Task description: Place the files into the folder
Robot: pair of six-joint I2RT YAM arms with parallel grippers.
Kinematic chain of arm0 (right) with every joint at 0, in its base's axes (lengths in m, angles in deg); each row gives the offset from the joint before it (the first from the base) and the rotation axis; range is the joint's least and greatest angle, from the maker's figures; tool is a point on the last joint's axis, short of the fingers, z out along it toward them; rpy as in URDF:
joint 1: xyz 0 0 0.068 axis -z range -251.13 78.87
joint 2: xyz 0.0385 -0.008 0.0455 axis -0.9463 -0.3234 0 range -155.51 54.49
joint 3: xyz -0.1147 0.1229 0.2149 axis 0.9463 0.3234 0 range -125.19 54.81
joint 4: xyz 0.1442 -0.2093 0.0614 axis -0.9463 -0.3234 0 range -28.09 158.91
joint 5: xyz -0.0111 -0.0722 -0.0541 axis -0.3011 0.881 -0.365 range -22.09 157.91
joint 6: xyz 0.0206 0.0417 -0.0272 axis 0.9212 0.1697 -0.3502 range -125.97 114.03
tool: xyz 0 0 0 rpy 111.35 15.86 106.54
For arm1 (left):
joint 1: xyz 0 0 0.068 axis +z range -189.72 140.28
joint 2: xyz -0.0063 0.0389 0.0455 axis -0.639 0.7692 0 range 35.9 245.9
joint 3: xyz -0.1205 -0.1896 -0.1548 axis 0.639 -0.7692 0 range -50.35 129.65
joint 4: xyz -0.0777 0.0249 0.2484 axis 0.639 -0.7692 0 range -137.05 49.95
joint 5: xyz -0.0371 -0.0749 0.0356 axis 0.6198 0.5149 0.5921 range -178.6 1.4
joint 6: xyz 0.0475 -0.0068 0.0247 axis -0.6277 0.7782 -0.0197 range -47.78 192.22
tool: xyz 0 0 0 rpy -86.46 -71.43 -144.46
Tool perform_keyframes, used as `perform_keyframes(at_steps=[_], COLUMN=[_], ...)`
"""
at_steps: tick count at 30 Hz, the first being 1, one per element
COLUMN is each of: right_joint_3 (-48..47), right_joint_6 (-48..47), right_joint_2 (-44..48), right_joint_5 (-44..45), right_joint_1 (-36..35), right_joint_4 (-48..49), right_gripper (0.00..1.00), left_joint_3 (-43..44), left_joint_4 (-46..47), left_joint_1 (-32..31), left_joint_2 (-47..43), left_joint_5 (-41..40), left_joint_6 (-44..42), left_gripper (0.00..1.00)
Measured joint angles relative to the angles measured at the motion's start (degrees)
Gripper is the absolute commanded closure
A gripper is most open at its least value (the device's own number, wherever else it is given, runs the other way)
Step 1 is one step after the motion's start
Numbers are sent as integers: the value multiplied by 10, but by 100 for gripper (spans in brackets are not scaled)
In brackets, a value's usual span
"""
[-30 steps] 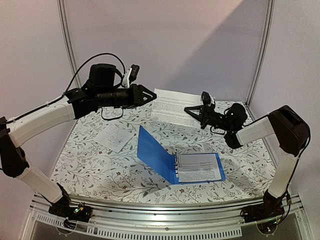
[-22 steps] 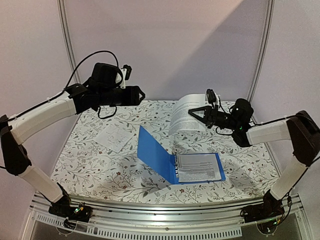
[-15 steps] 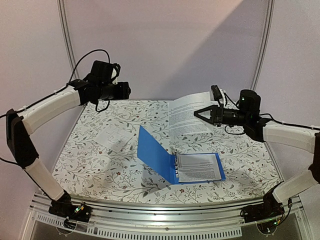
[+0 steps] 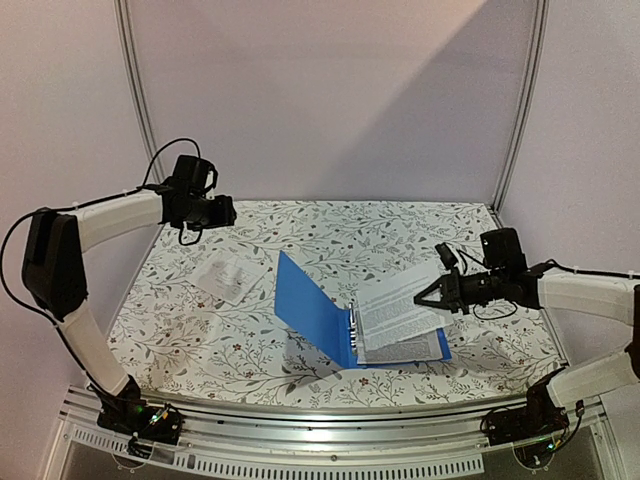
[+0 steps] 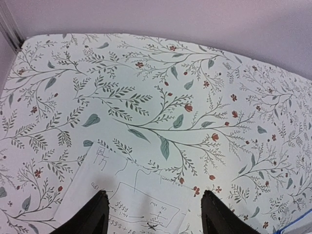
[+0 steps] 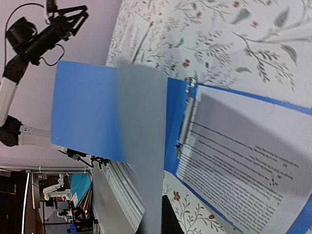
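Note:
The blue folder (image 4: 308, 308) lies open near the table's front, its left cover tilted up and its rings (image 6: 188, 113) along the spine. One printed file (image 4: 408, 346) rests on its right half. My right gripper (image 4: 428, 296) is shut on the right edge of a second file (image 4: 398, 306), which hangs slanted just above the filed one. In the right wrist view this held file (image 6: 146, 146) is a blurred grey band in front of the blue cover (image 6: 83, 107). My left gripper (image 4: 227, 212) hovers open at the back left, with nothing between its fingers (image 5: 97, 217).
A small handwritten paper slip (image 4: 230, 273) lies on the floral tablecloth (image 4: 300, 240) left of the folder, below my left gripper (image 5: 156, 217). Metal frame posts (image 4: 135, 90) stand at both back corners. A rail (image 4: 330, 415) runs along the front edge.
My right gripper carried the file from the back of the table forward and down over the folder. My left gripper opened and drew back to the far left.

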Motion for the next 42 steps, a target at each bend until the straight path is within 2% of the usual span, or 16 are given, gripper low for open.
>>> perform_keyframes(at_steps=[5, 15, 28, 42], right_joint_3=[54, 47, 47, 27], right_joint_6=[-8, -37, 13, 8], right_joint_2=[-23, -95, -124, -146], right_joint_5=[19, 68, 55, 52], right_joint_1=[29, 32, 32, 2], right_joint_4=[-14, -32, 45, 48], right_gripper=[100, 100, 100, 100], left_joint_3=[-6, -8, -8, -8], left_joint_4=[14, 25, 27, 27], left_joint_1=[3, 3, 3, 3], left_joint_2=[-19, -25, -25, -25], left_joint_5=[5, 14, 28, 41], left_joint_6=[1, 1, 5, 7], left_gripper=[35, 35, 36, 36])
